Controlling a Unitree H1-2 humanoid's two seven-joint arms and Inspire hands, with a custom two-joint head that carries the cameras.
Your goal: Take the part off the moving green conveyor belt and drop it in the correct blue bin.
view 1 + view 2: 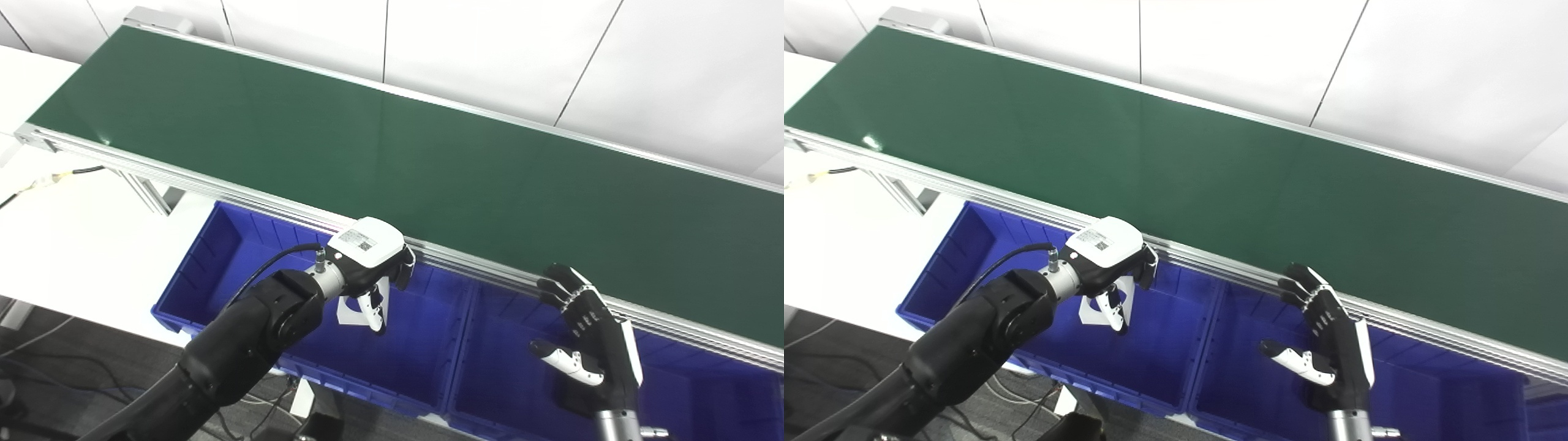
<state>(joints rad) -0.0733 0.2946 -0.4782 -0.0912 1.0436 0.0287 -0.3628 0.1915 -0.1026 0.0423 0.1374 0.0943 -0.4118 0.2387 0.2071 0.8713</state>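
The green conveyor belt [429, 159] runs diagonally from upper left to lower right, with no part on it. My left hand [373, 257] hangs just below the belt's near rail, over the left blue bin [202, 269]. A small white part [350, 311] with a round hole sits under its palm against the thumb, and the hand is shut on it, above the bin's inside. My right hand [585, 334] is open with fingers spread upward, holding nothing, over the middle blue bin [490, 367] and close to the rail.
The aluminium rail [478, 263] of the conveyor runs above the bins' far edges. A third blue bin [704, 398] lies at the right. A white table [73, 245] with a cable is on the left; loose cables lie on the floor below.
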